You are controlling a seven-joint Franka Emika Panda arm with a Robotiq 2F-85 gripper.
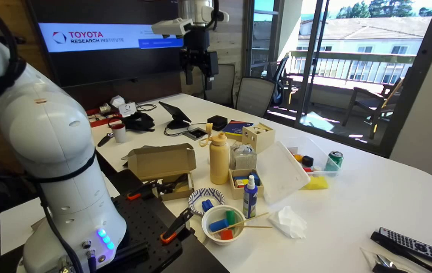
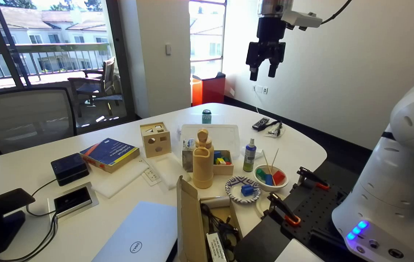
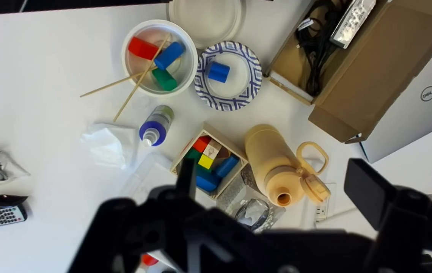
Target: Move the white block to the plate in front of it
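So, in an exterior view the gripper (image 1: 199, 80) hangs high above the table (image 1: 352, 204), jaws apart, only air between. In an exterior view, the patterned plate (image 2: 235, 191), just beside the bowl (image 2: 270, 188), carries a blue block (image 2: 247, 190). Wrist view: jaws spread wide; white block (image 3: 212, 149), faint print on its face, sits in the wooden box (image 3: 225, 144) among coloured blocks (image 3: 205, 162).

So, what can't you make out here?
Spray bottle: print too small to read, both exterior views.
Open wooden box: one side hidden behind the tan bottle, in an exterior view.
Plastic lid: mostly hidden by the gripper, wrist view.
Laptop: cut off by the wrist view's right edge.
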